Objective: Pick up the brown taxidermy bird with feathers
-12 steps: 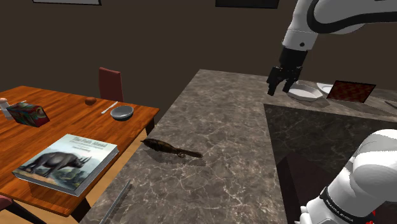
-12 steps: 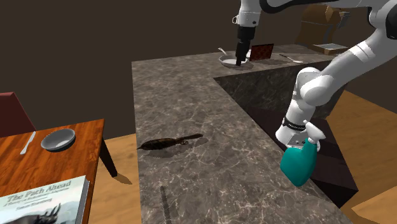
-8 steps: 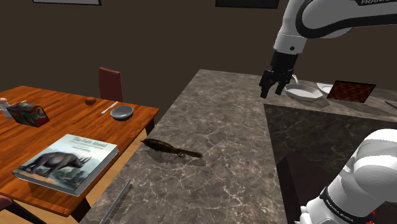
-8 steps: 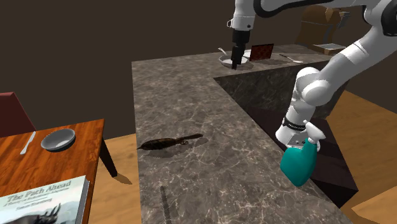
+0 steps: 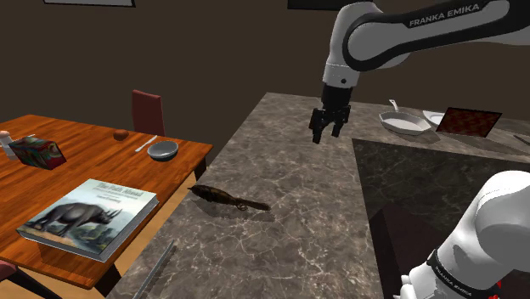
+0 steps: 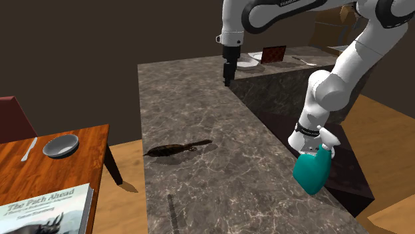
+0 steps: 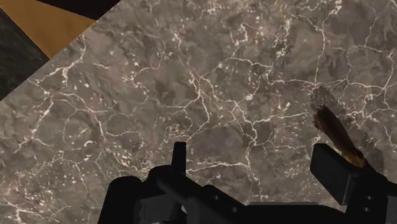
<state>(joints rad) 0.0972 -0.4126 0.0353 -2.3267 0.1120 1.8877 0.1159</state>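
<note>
Dim, even simulator light, soft shadow beside the bird (image 5: pixel 219 195), dark surroundings

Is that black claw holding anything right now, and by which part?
Nothing is held. The claw hangs open above the marbled counter; the brown bird lies on it, well apart.

In the wrist view the brown feathered bird (image 7: pixel 332 129) lies half hidden — one end runs behind a black finger (image 7: pixel 337 175) of the black two-finger tool (image 7: pixel 253 151). The second exterior view's bottom edge cuts off the pale hardback book (image 6: pixel 41 211), and its left edge cuts the dark red chair (image 6: pixel 12 123). The small brown lump (image 5: pixel 121 134) on the orange wooden surface (image 5: pixel 81 146) is too small to tell.
</note>
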